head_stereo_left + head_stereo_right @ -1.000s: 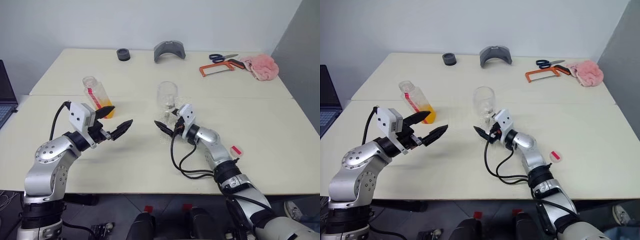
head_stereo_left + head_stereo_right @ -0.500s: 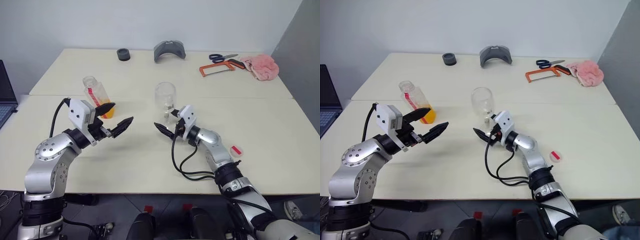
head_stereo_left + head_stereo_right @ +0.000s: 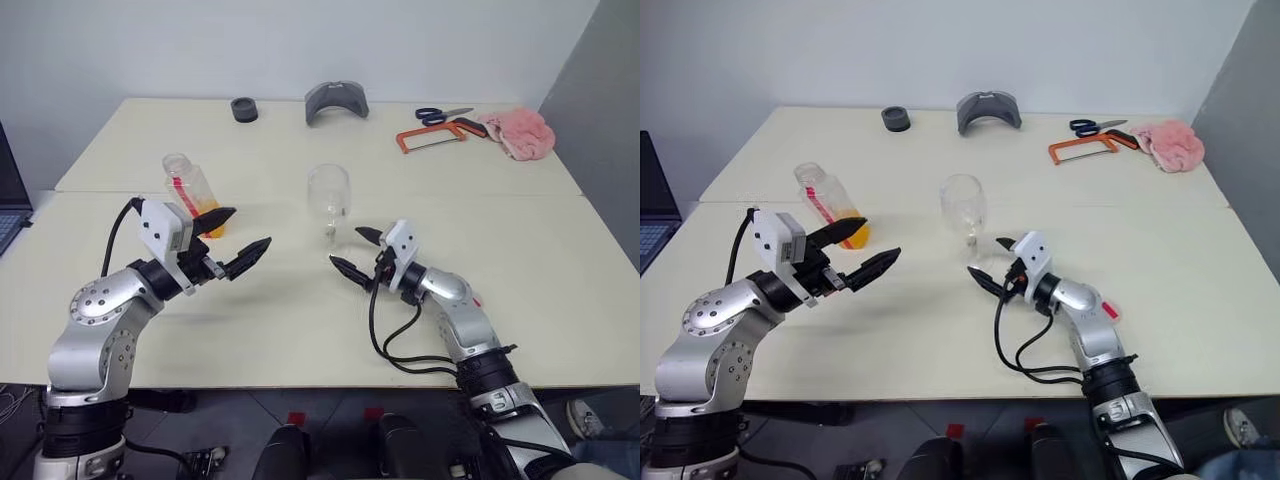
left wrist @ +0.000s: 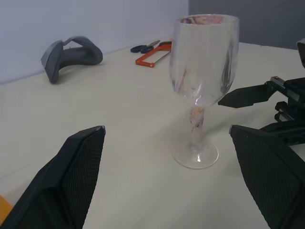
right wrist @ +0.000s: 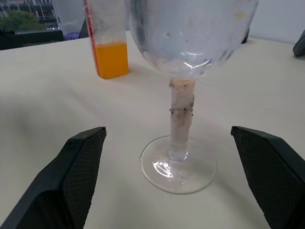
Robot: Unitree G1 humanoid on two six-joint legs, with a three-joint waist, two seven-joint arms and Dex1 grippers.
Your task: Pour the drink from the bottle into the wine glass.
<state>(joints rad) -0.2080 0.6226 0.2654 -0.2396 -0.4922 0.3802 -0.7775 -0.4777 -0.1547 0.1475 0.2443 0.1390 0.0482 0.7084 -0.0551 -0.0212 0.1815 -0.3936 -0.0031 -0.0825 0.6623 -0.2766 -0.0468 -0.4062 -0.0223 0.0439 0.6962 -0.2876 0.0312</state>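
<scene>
The wine glass (image 3: pixel 330 195) stands upright and empty near the table's middle, with nothing touching it. The bottle (image 3: pixel 190 185) stands uncapped to its left, with a little orange drink (image 3: pixel 211 217) in its bottom. My left gripper (image 3: pixel 238 238) is open just in front of the bottle, fingers level and pointing toward the glass (image 4: pixel 205 71). My right gripper (image 3: pixel 348 248) is open a short way to the near right of the glass foot; the stem (image 5: pixel 181 124) stands ahead between its fingers, and the bottle (image 5: pixel 107 38) shows beyond.
Along the far edge lie a black ring (image 3: pixel 244 108), a grey curved piece (image 3: pixel 337 100), scissors (image 3: pixel 440 113), an orange hacksaw (image 3: pixel 430 135) and a pink cloth (image 3: pixel 520 132). A laptop (image 3: pixel 655 200) sits at the far left. A red-and-white cap (image 3: pixel 1108 311) lies by my right forearm.
My right gripper has drawn back from the wine glass's stem, toward the right and the near edge, still open. The left gripper, glass and bottle have stayed put.
</scene>
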